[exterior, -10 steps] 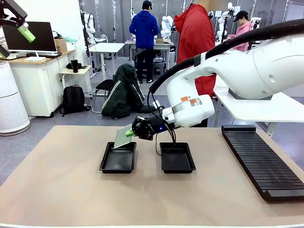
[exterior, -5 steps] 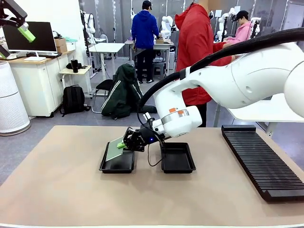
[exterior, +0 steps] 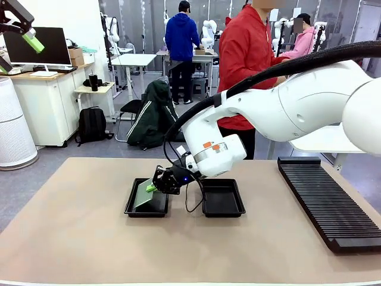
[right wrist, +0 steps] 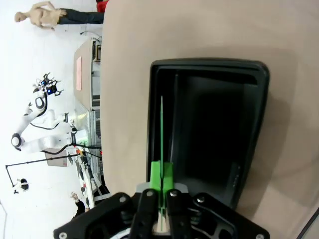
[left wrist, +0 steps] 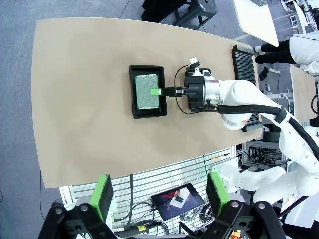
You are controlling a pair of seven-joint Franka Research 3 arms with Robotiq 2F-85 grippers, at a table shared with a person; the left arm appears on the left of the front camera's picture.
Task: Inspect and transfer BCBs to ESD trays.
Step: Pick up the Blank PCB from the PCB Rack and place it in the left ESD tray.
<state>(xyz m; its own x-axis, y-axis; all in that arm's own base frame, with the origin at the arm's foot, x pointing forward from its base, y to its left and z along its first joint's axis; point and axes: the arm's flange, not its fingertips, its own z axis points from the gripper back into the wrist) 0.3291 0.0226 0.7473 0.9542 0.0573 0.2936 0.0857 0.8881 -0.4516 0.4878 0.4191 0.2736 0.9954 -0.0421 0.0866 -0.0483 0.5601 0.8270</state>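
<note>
At the left ESD tray [exterior: 144, 213], right pincer [exterior: 151, 188] clamped on a tilted BCB [exterior: 143, 197]: placement step; next, lay flat, release.

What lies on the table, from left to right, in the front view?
The left ESD tray, where the right gripper holds a tilted BCB → the right ESD tray → the black slotted rack.
</note>
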